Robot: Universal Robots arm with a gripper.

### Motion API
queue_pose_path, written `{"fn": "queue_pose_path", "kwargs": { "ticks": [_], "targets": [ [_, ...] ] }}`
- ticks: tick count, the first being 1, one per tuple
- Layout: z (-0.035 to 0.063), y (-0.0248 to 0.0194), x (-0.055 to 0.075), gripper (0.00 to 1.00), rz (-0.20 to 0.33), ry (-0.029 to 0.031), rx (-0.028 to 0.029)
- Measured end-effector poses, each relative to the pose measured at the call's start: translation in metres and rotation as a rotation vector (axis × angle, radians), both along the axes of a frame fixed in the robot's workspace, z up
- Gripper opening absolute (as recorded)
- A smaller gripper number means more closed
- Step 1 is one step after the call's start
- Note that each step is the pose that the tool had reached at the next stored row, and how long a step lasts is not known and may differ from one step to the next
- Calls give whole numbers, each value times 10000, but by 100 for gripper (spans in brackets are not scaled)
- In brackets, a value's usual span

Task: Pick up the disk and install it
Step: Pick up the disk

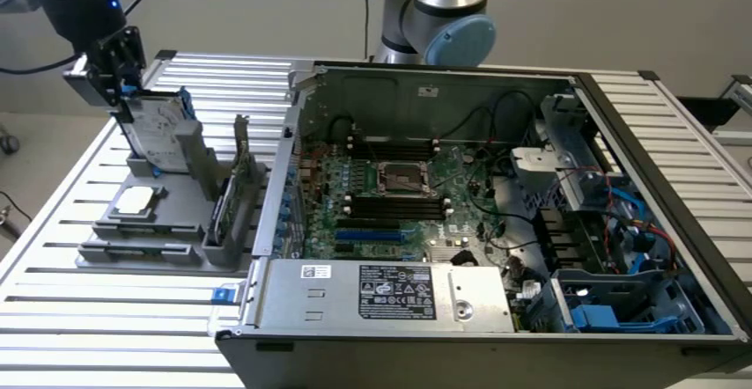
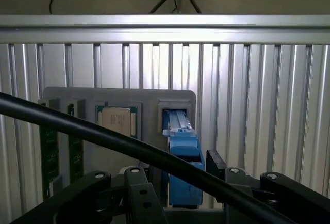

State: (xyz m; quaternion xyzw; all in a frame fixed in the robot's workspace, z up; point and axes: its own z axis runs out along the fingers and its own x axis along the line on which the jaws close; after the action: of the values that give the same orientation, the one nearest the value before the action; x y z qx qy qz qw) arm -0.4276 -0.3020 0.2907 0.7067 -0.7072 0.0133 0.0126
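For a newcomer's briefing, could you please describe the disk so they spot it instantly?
On the exterior view's left, beside the computer case, sits a grey holder. The disk stands on edge in it under the gripper; unlike the flat chip nearby, it has a blue frame.

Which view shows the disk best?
The exterior view: the disk stands upright in the grey rack, its broad silver face visible. The wrist view shows just its blue-framed edge, end-on.
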Motion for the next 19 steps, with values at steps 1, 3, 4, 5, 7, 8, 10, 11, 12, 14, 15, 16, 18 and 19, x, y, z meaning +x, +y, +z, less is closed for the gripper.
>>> {"fn": "queue_pose_path", "kwargs": {
  "ticks": [1, 3, 4, 5, 7, 8, 10, 11, 12, 14, 15, 16, 18, 19],
  "targets": [
    [-1, 0, 0, 54, 0, 3, -1],
    [-1, 0, 0, 54, -1, 2, -1],
    [-3, 0, 0, 54, 0, 1, 0],
    [-11, 0, 0, 54, 0, -4, 2],
    [-25, 0, 0, 54, 0, 0, 0],
    [-34, 0, 0, 54, 0, 0, 0],
    [-52, 1, -1, 54, -1, 1, -1],
    [-61, 3, -1, 54, -1, 1, 0],
    [-69, 5, -2, 54, -1, 0, 0],
    [-81, 12, -2, 54, -3, 2, -1],
    [-84, 17, -3, 54, -4, 2, 0],
    [-87, 21, -3, 54, -4, -1, 0],
    [-89, 24, -3, 54, -4, -1, 0],
    [-88, 24, -4, 54, -3, 0, 0]
  ]
}}
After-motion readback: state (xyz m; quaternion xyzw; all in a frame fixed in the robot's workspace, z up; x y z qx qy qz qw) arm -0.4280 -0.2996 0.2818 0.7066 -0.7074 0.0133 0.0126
